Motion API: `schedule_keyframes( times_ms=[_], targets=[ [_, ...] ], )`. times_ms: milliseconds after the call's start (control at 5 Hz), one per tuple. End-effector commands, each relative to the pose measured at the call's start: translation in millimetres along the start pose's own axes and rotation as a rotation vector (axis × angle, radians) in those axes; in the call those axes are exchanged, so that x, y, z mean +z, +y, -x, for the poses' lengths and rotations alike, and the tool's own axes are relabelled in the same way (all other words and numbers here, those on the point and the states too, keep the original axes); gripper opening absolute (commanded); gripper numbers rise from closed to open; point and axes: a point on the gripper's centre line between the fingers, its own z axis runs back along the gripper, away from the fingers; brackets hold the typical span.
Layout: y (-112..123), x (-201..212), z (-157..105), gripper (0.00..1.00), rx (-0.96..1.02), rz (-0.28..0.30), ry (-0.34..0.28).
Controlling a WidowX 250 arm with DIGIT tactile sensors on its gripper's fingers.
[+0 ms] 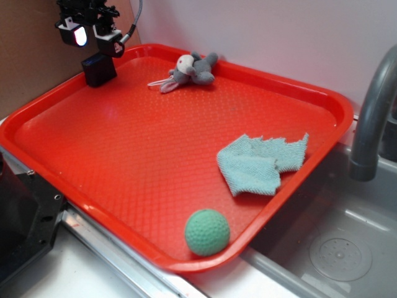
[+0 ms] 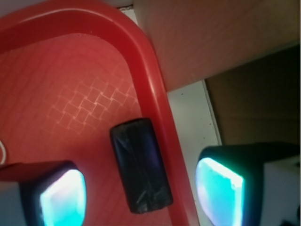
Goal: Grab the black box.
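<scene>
Black and matte, the box [image 1: 98,69] sits in the far left corner of the red tray [image 1: 74,186], close against the raised rim. From the wrist view it is a small oblong block with rounded edges [image 2: 141,165], its top faintly scuffed or wrinkled, lying lengthwise along the rim's inner slope.

Above it hangs the gripper [image 1: 93,35], fingers spread wide. In the wrist view the two pads [image 2: 63,197] glow pale blue-white at the lower corners, one over the tray floor and the other out past the rim, with the box between them and untouched. Nothing is held. In the exterior view the fingertips look just above the box's top, though whether they touch it cannot be told from that angle.

Plastic, glossy at the rim, the tray has a floor stamped with a fine diamond weave. A soft grey and white plush toy [image 1: 189,70] lies near the far edge, thin strings trailing from it. A pale blue terry cloth [image 1: 257,164], crumpled and ragged at the edges, lies toward the right side. A green ball [image 1: 207,232] with a dimpled surface rests in the near corner against the rim.

Right of the tray, a grey curved faucet [image 1: 372,112] rises over a metal sink [image 1: 335,248]. Brown cardboard [image 1: 31,49] stands behind the left corner.
</scene>
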Motion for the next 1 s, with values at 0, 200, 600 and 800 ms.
schedule_keyframes(
  times_ms=[0,200,600,800],
  targets=[
    [-4.3,12.9,-7.1,1.0,-0.026,-0.01,-0.047],
    [-4.3,12.9,-7.1,1.0,-0.026,-0.01,-0.047],
    [-16.0,-7.4,-7.6,1.0,-0.049,0.008,-0.016],
    [-30.3,-17.8,-3.4,1.0,-0.087,0.004,0.01]
  ],
)
